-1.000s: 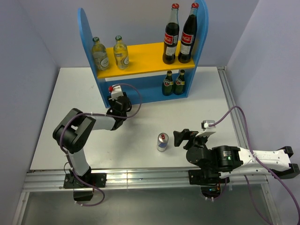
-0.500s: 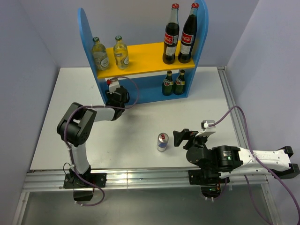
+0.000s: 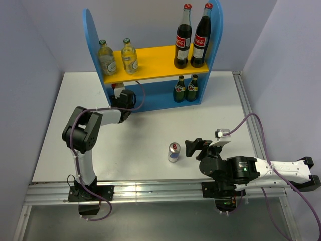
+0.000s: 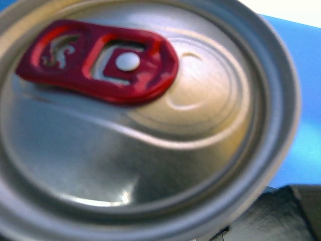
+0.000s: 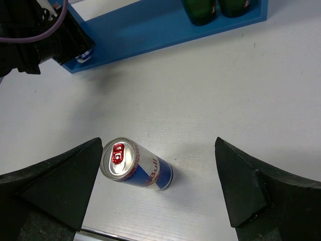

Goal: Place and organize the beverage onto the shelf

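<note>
**Aluminium lid filling the left wrist view: one can at the shelf, one waiting**

The left fingers (image 3: 123,99) are clamping the held can (image 4: 145,115) by its body. Its red tab and silver lid are facing the wrist camera, so the can is sitting upright in the grip, ready to be stood down rather than laid. In the top view, the fingers are hanging at the mouth of the shelf's (image 3: 92,35) lower level, left of centre. That spot looks chosen for sorting by kind. The cola bottles (image 3: 183,37) are standing at the right of the yellow board (image 3: 155,56) and the clear bottles (image 3: 129,56) at its left. The green bottles (image 3: 179,89) are taking the lower right, so the lower left is lying free for the cans.

The opening there is running between the left side panel and the green bottles, roomy sideways but capped by the board just above the fingers. Any lift on the way out is likely risking a knock against its front edge.

The loose can (image 3: 174,152) is standing upright in the lower middle of the tabletop (image 3: 210,120), well apart from the shelf. The right fingers (image 5: 55,186) are spread wide above the table, just to the right of it. Bare surface is lying all round that can, and the near rail is running close below it.
</note>
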Motion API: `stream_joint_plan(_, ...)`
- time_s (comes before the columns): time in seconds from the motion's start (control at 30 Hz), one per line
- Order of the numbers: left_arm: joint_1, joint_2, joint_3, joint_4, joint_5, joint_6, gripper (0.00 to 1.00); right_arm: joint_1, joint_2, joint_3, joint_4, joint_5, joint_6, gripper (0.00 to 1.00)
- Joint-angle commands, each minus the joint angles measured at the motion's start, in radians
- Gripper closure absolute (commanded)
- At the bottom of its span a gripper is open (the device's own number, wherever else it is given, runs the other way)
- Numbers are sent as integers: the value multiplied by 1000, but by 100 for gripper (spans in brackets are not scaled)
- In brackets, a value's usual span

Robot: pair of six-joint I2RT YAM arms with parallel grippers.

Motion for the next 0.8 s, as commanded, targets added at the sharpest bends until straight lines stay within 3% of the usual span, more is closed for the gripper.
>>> stream_joint_plan(0.0,12,-6,60,26,-17,-19,59,10,-5,-11,29,27,0,0)
stream_joint_plan(0.03,12,-4,61,23,-17,-19,48,8,-2,-11,27,27,0,0)
stream_joint_plan(0.1,12,-3,64,20,-25,-24,43,8,-5,-11,26,27,3,0)
stream_joint_plan(0.13,12,-3,63,20,-28,-24,30,8,-7,-11,26,27,3,0)
stream_joint_plan(0.27,12,-4,61,22,-34,-29,16,10,-7,-11,24,28,4,0)
stream_joint_plan(0.77,2,-29,41,0,-98,-50,16,10,-13,-13,20,28,7,0)
